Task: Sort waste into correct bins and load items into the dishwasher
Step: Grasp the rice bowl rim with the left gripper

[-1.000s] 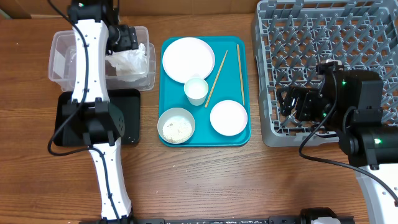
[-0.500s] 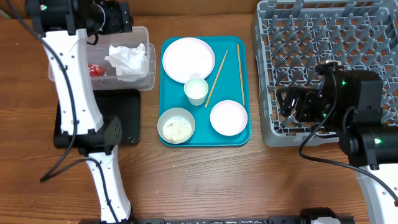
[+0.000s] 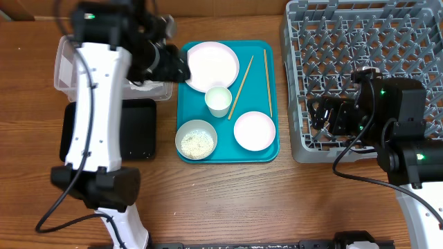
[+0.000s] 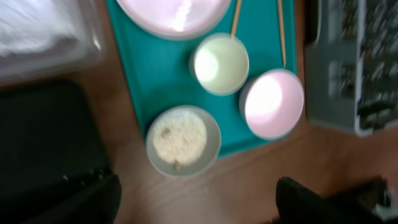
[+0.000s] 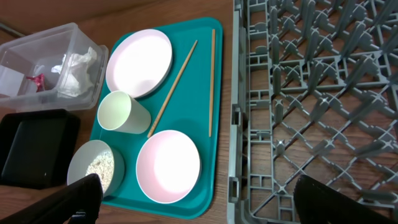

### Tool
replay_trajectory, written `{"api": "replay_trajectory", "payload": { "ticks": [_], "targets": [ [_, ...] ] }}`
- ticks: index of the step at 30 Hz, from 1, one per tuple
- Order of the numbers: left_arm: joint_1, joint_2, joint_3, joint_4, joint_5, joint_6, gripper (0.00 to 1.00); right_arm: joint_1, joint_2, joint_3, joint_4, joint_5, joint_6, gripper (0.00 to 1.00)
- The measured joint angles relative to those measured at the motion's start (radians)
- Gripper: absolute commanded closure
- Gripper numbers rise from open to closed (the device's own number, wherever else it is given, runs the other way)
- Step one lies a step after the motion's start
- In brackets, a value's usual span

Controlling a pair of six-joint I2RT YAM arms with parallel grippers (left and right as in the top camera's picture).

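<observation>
The brown wood-grain tabletop (image 3: 277, 200) carries everything. At its far right stands the square grey plastic dish rack (image 3: 332, 41), a lattice base with rows of upright pegs. The right tool (image 5: 198, 186) hangs over the rack's near left part, its two dark fingers spread wide apart. In the middle lies a smooth rectangular teal tray (image 3: 194, 104) with rounded corners. The left tool (image 4: 198, 183) hovers above that tray's far left edge, beside the plate, fingers likewise apart; its picture is blurred.

At the far left sits the clear rectangular plastic tub (image 5: 18, 59), partly hidden under the left arm in the overhead view. Just near of it lies the flat matte black tray (image 3: 138, 131).

All the dishes rest on the teal tray:
- the round white plate (image 3: 211, 63) at the far left
- the pinkish-white bowl (image 3: 254, 131) at the near right
- the white bowl (image 3: 196, 139) at the near left
- the small white cup (image 3: 218, 100), upright between them and touching the plate's near rim.

Two thin pale wooden chopsticks (image 3: 267, 83) lie to the plate's right, one slanted, one straight.

The crumpled white napkin (image 5: 78, 65) and the small red wrapper (image 5: 36, 79) lie inside the clear tub. Loose rice grains (image 5: 99, 167) cover the near-left bowl's bottom.
</observation>
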Motion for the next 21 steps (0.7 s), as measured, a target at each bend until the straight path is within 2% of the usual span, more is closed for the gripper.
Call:
{"api": "replay_trajectory", "payload": {
  "ticks": [2,5,15,18,21],
  "targets": [
    [-0.041,0.0,-0.089,0.002,-0.001,0.0,0.25,0.0,0.0,0.0,0.0,0.0,0.0,0.0],
    [-0.109,0.0,-0.213,0.028,-0.018,-0.002,0.27,0.0,0.0,0.0,-0.003,0.0,-0.001,0.0],
    [-0.3,0.0,-0.589,0.381,-0.079,-0.047,0.51,0.0,0.0,0.0,-0.051,0.0,0.0,0.0],
    [-0.322,0.0,-0.66,0.422,-0.095,-0.054,0.65,0.0,0.0,0.0,-0.054,0.0,-0.001,0.0],
    [-0.325,0.0,-0.719,0.462,-0.119,-0.071,0.66,0.0,0.0,0.0,-0.053,-0.001,0.0,0.0]
  ]
}}
